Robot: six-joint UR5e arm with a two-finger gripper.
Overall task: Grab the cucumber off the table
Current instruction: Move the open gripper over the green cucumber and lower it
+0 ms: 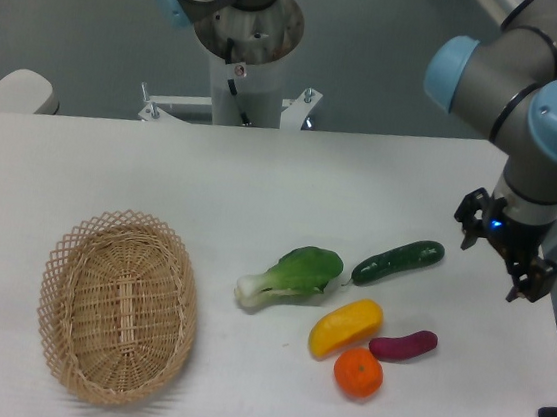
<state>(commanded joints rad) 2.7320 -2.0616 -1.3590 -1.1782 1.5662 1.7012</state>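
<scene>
The dark green cucumber lies on the white table at the right, tilted with its right end farther back. My gripper hangs to the right of the cucumber, apart from it and near the table's right edge. Its two black fingers stand apart with nothing between them.
A leafy bok choy lies just left of the cucumber. A yellow fruit, an orange and a purple sweet potato lie in front of it. A wicker basket stands at the front left. The arm's base is at the back.
</scene>
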